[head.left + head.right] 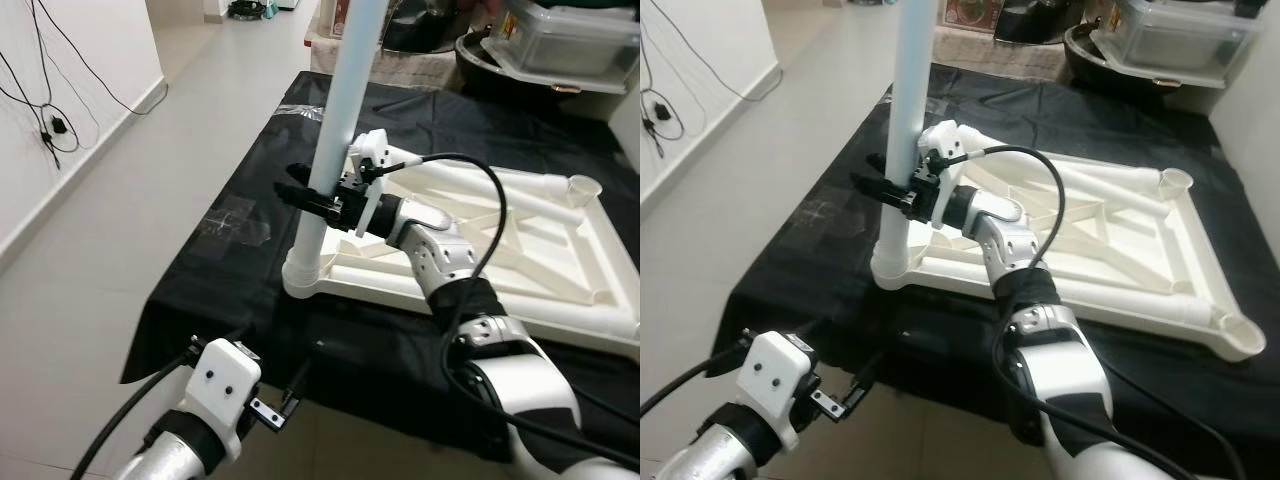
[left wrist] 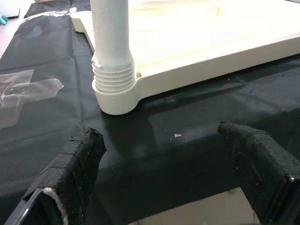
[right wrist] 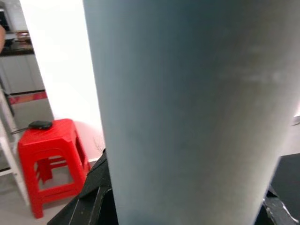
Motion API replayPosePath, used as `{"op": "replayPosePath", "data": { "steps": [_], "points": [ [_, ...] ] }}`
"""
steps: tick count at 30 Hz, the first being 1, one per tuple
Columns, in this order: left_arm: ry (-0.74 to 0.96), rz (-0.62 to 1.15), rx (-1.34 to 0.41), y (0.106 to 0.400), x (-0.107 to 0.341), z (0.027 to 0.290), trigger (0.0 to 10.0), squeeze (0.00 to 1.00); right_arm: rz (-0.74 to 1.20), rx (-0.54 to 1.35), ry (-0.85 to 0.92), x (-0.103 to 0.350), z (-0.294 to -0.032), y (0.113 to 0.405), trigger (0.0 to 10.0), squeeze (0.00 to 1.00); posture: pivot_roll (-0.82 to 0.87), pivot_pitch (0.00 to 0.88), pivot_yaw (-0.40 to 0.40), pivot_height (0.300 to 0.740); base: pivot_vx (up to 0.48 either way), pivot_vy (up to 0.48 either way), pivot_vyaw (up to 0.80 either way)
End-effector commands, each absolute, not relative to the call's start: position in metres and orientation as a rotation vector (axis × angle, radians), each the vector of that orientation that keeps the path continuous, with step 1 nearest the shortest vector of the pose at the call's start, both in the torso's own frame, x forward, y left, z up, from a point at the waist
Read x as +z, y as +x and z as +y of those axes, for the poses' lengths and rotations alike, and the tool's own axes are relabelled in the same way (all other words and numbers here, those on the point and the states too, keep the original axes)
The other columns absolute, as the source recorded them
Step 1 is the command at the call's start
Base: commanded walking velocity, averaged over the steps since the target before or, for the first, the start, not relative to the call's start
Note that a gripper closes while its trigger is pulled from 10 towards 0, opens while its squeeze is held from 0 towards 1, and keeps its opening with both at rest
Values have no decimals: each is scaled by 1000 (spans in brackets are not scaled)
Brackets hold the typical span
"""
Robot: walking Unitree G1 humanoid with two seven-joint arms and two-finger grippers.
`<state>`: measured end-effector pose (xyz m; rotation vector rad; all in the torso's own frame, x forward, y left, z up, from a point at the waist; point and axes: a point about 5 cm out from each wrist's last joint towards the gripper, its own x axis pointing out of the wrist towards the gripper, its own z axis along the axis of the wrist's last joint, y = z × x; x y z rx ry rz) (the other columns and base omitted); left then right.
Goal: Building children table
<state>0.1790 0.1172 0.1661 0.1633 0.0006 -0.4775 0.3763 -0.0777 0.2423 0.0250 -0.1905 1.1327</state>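
At the near-left corner socket (image 1: 302,283) of the upturned tabletop (image 1: 560,300) on the black-covered worktop (image 1: 230,300), the leg (image 1: 335,150) stands upright, long axis vertical, threads showing. Right gripper (image 1: 312,200) fingers clasp it mid-shaft; left gripper (image 2: 159,164), fingers spread wide, hovers in front of the socket.

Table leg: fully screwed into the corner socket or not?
Not fully. The table leg stands upright in the corner socket, but several threads sit exposed above its rim.
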Motion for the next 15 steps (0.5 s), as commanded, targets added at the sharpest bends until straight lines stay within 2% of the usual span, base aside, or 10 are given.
{"op": "replayPosePath", "data": {
  "steps": [1,6,8,15],
  "points": [
    [167,19,-488,180,161,116,10000,0,92,1116,66,180,-70,368,10000,0,158,211,-94,740,0,0,0],
    [165,16,-490,182,161,116,10000,0,110,1032,56,180,-70,369,10000,0,153,204,-93,740,0,0,0],
    [164,12,-492,183,161,115,10000,0,145,887,45,179,-71,373,10000,0,147,197,-91,740,0,0,0],
    [164,4,-492,185,161,114,10000,0,145,690,73,183,-73,377,10000,0,142,185,-94,740,0,0,0]
  ]
}}
